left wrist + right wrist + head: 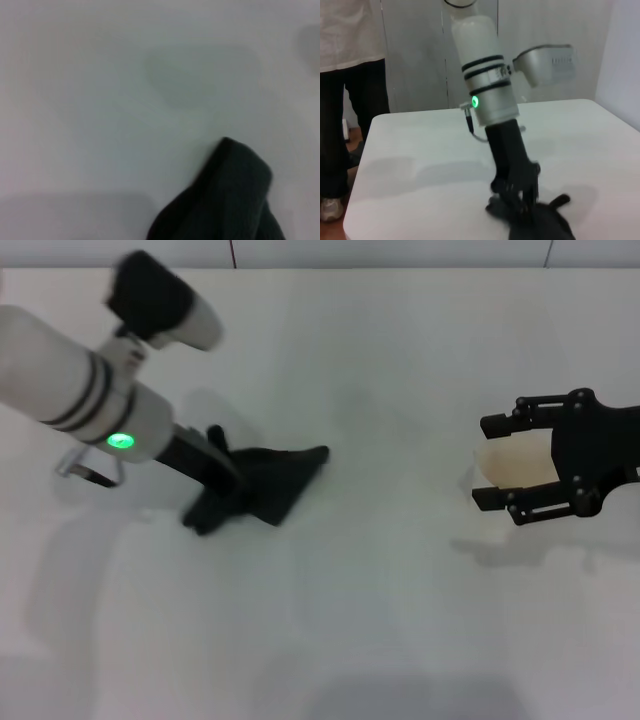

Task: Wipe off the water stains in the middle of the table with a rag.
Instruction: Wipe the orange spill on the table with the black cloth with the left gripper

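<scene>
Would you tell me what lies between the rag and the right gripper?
Only bare table between the rag and the right gripper, per the head view.

white left arm [70, 385] — black bands, green light

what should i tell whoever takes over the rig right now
Left gripper: down on the rag, at the table's left-middle; grip looks closed on it.
Right gripper: open around a white cup, right side.
Done: no orange-brown stain is visible anywhere in the views; a faint smear shows beyond the rag in the left wrist view.
Left: check the middle, wipe again if needed, then release the rag.
</scene>
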Controlling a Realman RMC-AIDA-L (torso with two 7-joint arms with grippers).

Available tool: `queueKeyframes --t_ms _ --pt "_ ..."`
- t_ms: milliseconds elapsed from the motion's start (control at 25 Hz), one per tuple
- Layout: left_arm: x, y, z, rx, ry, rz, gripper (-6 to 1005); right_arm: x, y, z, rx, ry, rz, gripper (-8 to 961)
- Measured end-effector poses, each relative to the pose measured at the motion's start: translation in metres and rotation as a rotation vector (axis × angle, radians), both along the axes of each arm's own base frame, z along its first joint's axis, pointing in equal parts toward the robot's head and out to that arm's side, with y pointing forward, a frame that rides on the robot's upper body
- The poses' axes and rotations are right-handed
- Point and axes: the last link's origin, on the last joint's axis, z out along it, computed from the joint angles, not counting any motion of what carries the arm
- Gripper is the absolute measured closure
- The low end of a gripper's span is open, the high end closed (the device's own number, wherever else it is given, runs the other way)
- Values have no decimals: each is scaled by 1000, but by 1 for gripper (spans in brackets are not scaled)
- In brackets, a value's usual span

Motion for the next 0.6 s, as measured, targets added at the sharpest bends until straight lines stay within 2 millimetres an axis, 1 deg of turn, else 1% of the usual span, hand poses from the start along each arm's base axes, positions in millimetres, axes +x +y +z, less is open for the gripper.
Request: queueKeyframes --t_ms 160,280,400,480,600 --pt "-27 9 30 106 17 75 920 1 0 -1 -4 2 -2 170" --pt "-35 9 39 130 3 101 921 0 1 -2 -8 4 -1 170" --pt "-31 6 34 104 -4 84 921 0 1 -3 -11 3 1 170" --pt "-22 3 25 67 -16 57 921 -1 1 -4 -14 1 4 170" --pt "-1 -5 4 -13 -46 6 922 -2 1 -4 -18 0 7 170"
